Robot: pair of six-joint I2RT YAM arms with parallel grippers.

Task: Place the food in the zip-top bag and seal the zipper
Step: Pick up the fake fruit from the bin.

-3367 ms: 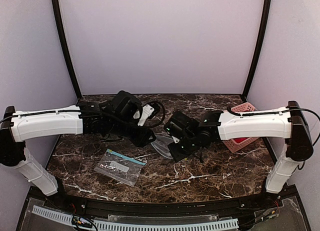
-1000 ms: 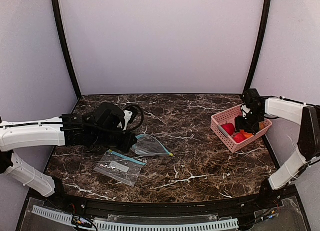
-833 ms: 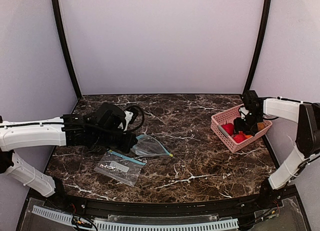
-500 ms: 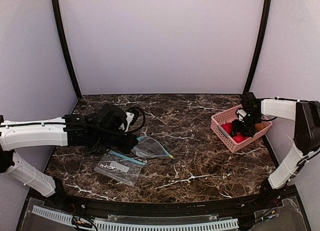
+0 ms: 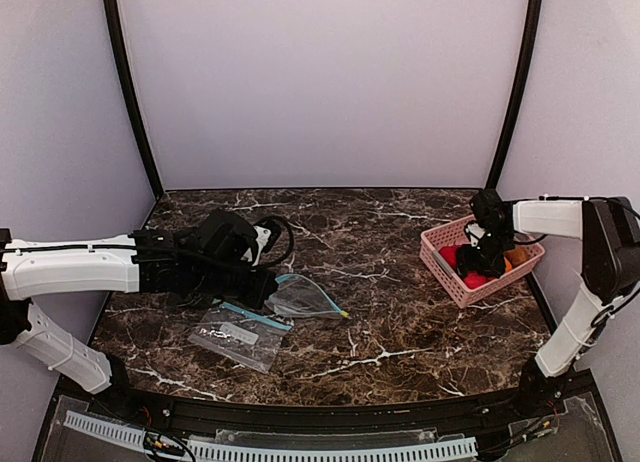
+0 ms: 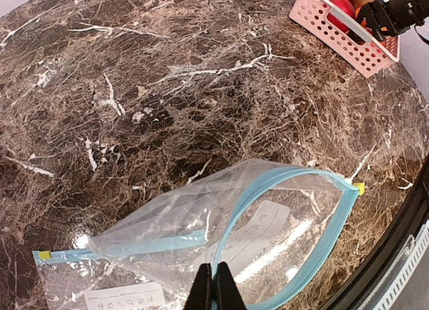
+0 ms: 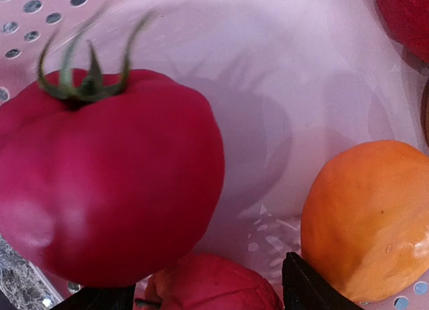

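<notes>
The zip-top bag lies on the marble table with its mouth held open toward the basket. My left gripper is shut on the near rim of its teal zipper. In the top view the left gripper sits at the bag. My right gripper is down inside the pink basket and open, its fingers either side of a red piece of food. A big red tomato-like piece and an orange piece lie close by.
A second clear bag with a white label lies flat in front of the left gripper. The pink basket stands at the table's right edge. Dark frame posts rise at both back corners.
My right gripper has moved left and lower into the basket, among the food, and its jaws have widened a little. The left gripper and the bag it holds have stayed put.
</notes>
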